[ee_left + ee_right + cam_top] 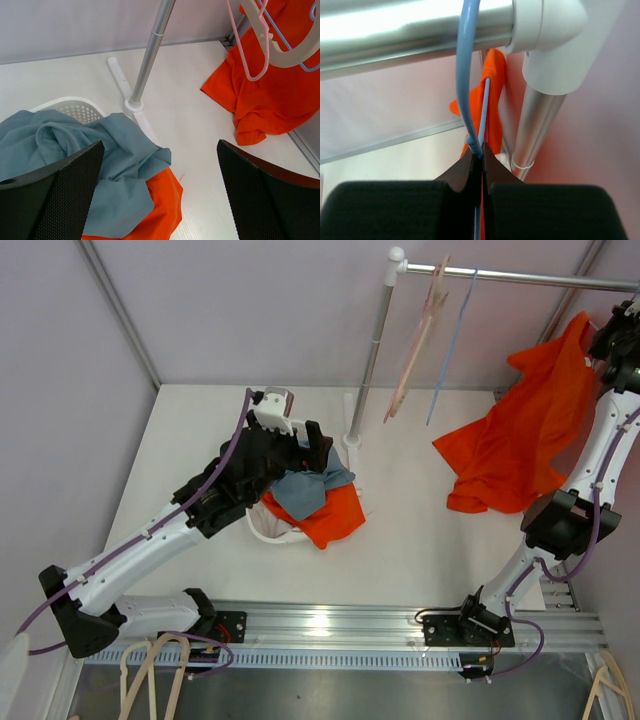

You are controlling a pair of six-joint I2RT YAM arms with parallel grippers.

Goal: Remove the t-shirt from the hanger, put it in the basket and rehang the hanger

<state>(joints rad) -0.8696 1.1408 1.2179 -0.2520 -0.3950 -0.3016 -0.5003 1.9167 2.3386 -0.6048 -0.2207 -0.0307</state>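
Note:
The orange t-shirt [520, 440] hangs at the right end of the metal rail [520, 278], and its lower part lies crumpled on the table; it also shows in the left wrist view [270, 95]. My right gripper [612, 340] is up at the rail. In its wrist view the right gripper [481, 155] is shut on the thin blue hanger [467, 75], whose hook goes over the rail [410, 30], with orange cloth [495, 100] behind. My left gripper [318, 445] is open and empty above the basket; in its wrist view it [160, 145] is wide open.
A white basket [262, 528] holds a blue-grey garment [305, 485] and an orange one [335, 520]. Empty pink [415, 350] and blue [450, 350] hangers hang on the rail. The rack's post [365, 380] stands behind the basket. Spare hangers [150, 670] lie at the near edge.

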